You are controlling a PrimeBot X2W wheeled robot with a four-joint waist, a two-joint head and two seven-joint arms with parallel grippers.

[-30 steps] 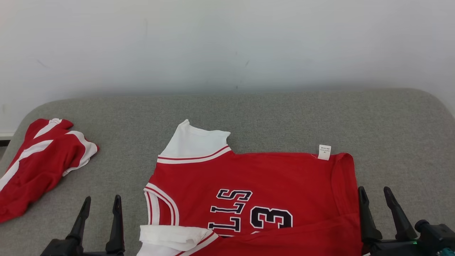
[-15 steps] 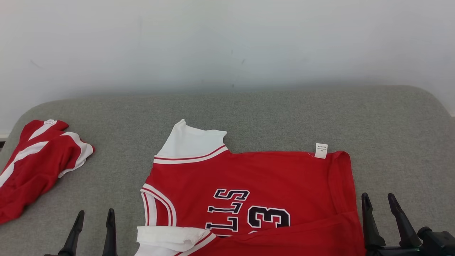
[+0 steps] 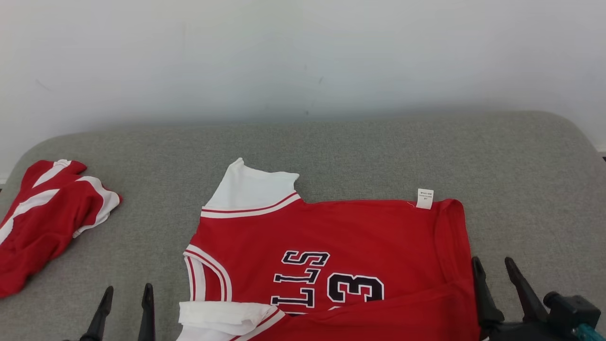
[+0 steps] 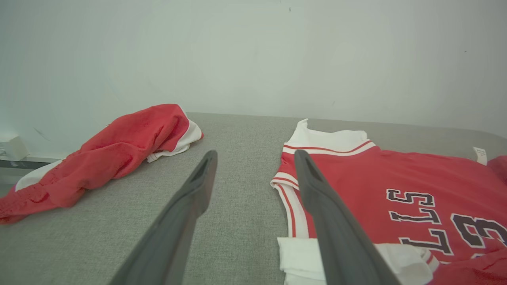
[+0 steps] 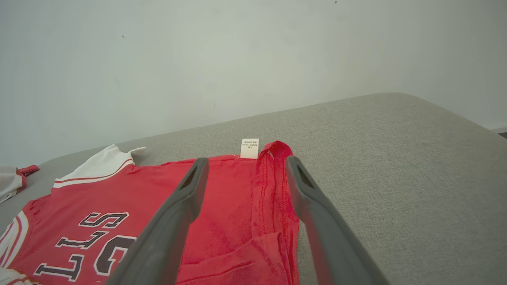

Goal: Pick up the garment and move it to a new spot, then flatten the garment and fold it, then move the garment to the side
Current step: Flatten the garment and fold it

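The red jersey [image 3: 331,237] is spread on the grey cushion [image 3: 521,166], from centre toward 6 o'clock. The left gripper [image 3: 129,290] at 7 o'clock and the right gripper [image 3: 492,261] at 5 o'clock are held wide and empty. Both side edges are best pinched together and lifted evenly.

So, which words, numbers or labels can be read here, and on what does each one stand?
"LLS": dark letters on the red jersey, lying sideways; a fold hides the rest of the word.
"3": large dark digit beside the letters; a fold hides its lower edge.
White tag at the jersey's far edge: printed, but too small to read.
Second red garment: no text seen.
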